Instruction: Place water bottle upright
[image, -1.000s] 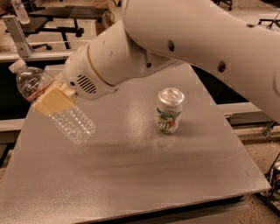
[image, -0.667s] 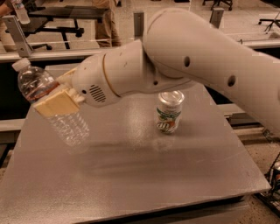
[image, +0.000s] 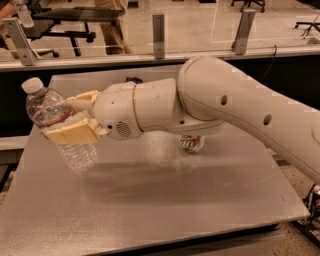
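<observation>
While the tool clamps the water bottle mid-body, well left of the soda can | bottle tilted, cap up-left, base near worktop | risk: released while leaning, it topples and rolls.

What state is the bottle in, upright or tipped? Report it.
Tipped: the bottle slants, cap uppermost and base lower, clamped in the pincer over the table.
</observation>
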